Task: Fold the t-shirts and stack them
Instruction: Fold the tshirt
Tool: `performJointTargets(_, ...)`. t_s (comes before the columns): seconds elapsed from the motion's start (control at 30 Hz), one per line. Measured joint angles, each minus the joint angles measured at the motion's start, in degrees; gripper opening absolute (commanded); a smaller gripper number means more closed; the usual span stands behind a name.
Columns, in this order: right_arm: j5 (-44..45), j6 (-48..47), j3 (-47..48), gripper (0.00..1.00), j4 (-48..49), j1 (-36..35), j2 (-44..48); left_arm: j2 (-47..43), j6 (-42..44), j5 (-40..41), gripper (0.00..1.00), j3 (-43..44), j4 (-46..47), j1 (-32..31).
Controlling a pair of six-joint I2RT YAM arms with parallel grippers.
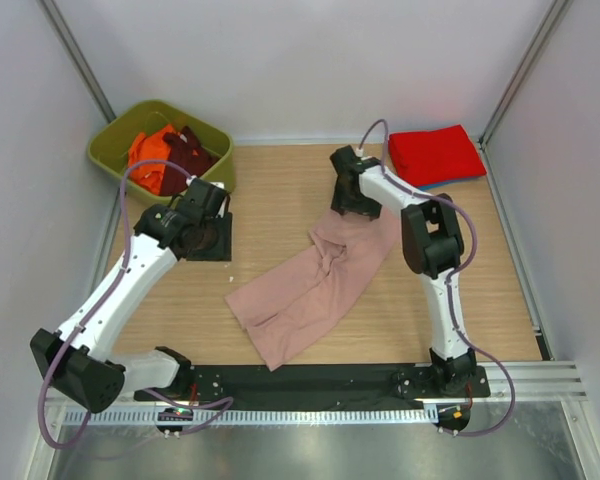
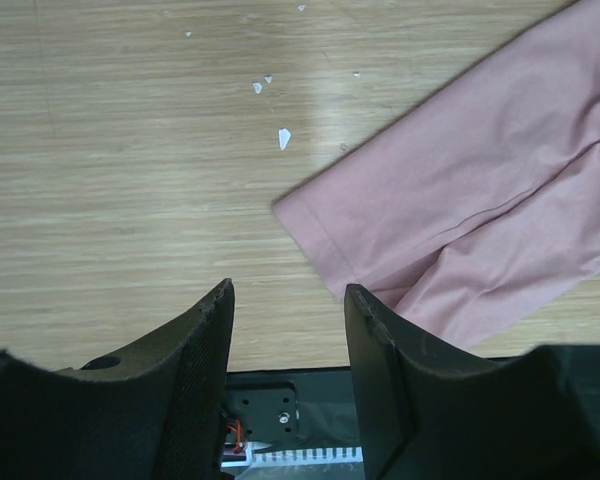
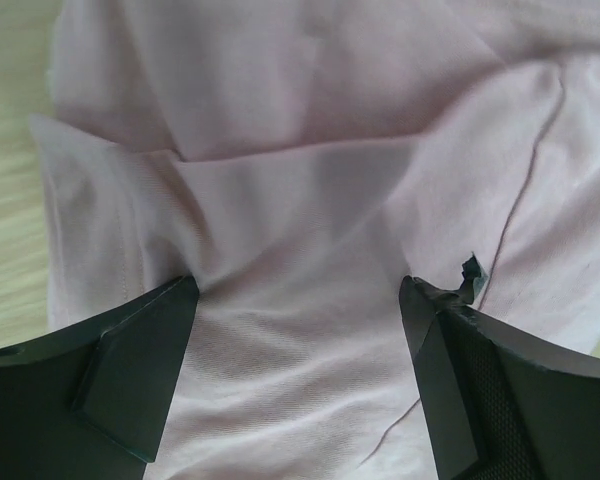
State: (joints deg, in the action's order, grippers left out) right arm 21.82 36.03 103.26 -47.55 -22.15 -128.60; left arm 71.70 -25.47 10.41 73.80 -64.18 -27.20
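Light wooden surface with tiny white bits on it. Green bin in the far left corner. Black strip along the near edge.

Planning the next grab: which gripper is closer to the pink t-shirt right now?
Right. The right gripper hangs open directly over the pink t-shirt's far end, cloth filling its view. The left gripper, also open, sits over bare table off the shirt's left side.

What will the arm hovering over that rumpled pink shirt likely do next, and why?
Probably the right gripper should lower and close on the pink t-shirt. Its jaws stand wide open right over a raised fold, nothing is held, and the shirt lies bunched, not yet spread for folding.
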Motion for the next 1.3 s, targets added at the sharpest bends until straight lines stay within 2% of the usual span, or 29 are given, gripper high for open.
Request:
performJointTargets(0.17,-3.34,-2.19,10.01,0.91,3.85,-5.01,-6.86,-1.55,-1.86,0.81,0.50,-0.24,0.04,0.35)
performJointTargets(0.37,-4.46,-6.64,21.92,0.91,3.30,-6.12,-13.97,-2.56,-5.22,0.87,0.50,-1.99,0.35,0.33)
performJointTargets(0.53,-3.89,-11.80,40.63,0.91,1.62,-5.90,-24.90,-2.56,-8.63,-1.64,0.57,-4.09,1.20,0.33)
performJointTargets(0.63,-3.56,-14.19,46.73,0.91,2.38,-5.79,-28.61,-2.12,-10.29,-4.35,0.60,-5.75,1.92,0.33)
performJointTargets(0.77,-4.11,-16.55,46.38,0.92,4.74,-5.57,-28.72,-0.33,-11.63,-7.54,0.60,-8.24,4.09,-0.39)
performJointTargets(1.03,-7.34,-17.38,46.01,0.96,3.17,-4.74,-26.86,8.83,-12.33,-10.73,0.53,-9.51,10.51,-4.70)
performJointTargets(1.2,-9.01,-14.34,41.81,0.96,-4.22,-4.61,-18.05,13.53,-13.31,-10.99,0.43,-9.84,14.91,-6.67)
performJointTargets(1.3,-10.56,-12.59,30.67,0.95,-6.45,-4.74,-6.67,15.82,-14.25,-10.88,0.36,-10.82,16.22,-6.69)
